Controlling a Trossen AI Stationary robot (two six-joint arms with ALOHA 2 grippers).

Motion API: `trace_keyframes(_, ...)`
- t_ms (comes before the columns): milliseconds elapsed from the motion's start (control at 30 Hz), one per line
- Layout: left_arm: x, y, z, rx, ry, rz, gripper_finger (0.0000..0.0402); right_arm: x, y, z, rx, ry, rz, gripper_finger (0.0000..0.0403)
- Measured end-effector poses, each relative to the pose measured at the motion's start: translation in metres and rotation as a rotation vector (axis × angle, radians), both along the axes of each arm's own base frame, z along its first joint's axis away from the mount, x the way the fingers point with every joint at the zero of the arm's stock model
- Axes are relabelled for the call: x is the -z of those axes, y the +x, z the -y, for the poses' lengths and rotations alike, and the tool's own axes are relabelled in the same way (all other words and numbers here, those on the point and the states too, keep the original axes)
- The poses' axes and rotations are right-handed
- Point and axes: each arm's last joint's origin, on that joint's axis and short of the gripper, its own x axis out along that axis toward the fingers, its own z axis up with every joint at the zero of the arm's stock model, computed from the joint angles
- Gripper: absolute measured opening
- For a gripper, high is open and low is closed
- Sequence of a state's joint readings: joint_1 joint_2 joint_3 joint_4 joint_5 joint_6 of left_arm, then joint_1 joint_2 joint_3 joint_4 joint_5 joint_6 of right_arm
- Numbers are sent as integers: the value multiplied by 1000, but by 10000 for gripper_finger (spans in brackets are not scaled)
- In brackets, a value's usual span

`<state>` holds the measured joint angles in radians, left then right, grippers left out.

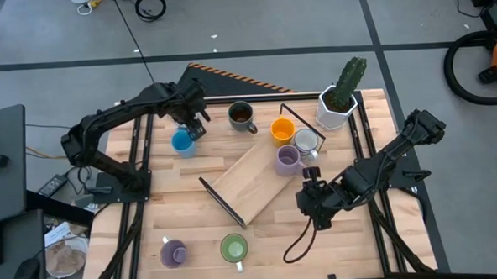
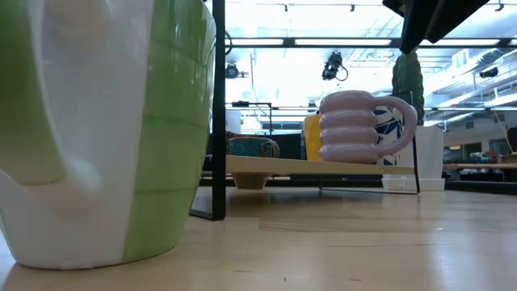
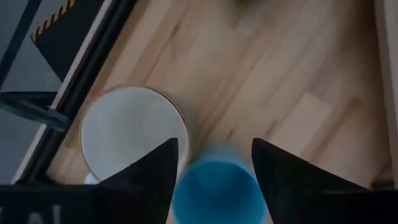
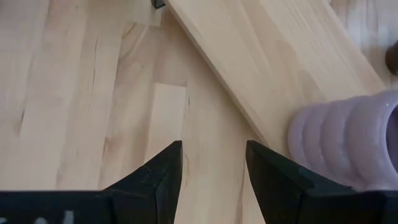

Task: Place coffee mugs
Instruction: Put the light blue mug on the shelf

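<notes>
Over the pale wood table [image 1: 184, 201], the left gripper [image 3: 214, 162] is above a smooth blue mug [image 3: 217, 186], fingers parted.

Left arm reaches in from the bench's left edge toward the far side, elbow bent, wrist angled down. Left gripper [image 1: 189, 125] hangs high at the back-left, fingers [image 3: 152, 171] spread apart w/ a clear gap between them. Right arm comes in from the right edge, stretched diagonally toward mid-bench, forearm low. Right gripper [image 1: 312, 199] sits just right of centre, pointing down; its fingers [image 4: 163, 171] stand parted, nothing between them.
</notes>
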<state>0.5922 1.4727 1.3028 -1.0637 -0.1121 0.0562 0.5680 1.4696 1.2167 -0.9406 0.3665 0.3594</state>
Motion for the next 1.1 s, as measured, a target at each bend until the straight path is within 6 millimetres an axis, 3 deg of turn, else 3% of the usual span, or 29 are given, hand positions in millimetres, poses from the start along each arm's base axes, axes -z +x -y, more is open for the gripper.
trace_keyframes(133, 10, -7, -14, -48, -30, 48, 218, -1, 2, 1, -9, -2, 10, 183)
trace_keyframes(300, 34, -11, -23, -101, -54, -14, 207, -1, 5, 3, -23, -4, 24, 183)
trace_keyframes(700, 72, 2, -37, -114, -101, -94, 173, -2, 8, 6, -32, 14, 24, 183)
trace_keyframes(1100, 84, 7, -41, -81, -118, -112, 95, -2, 8, 6, -17, 24, 25, 183)
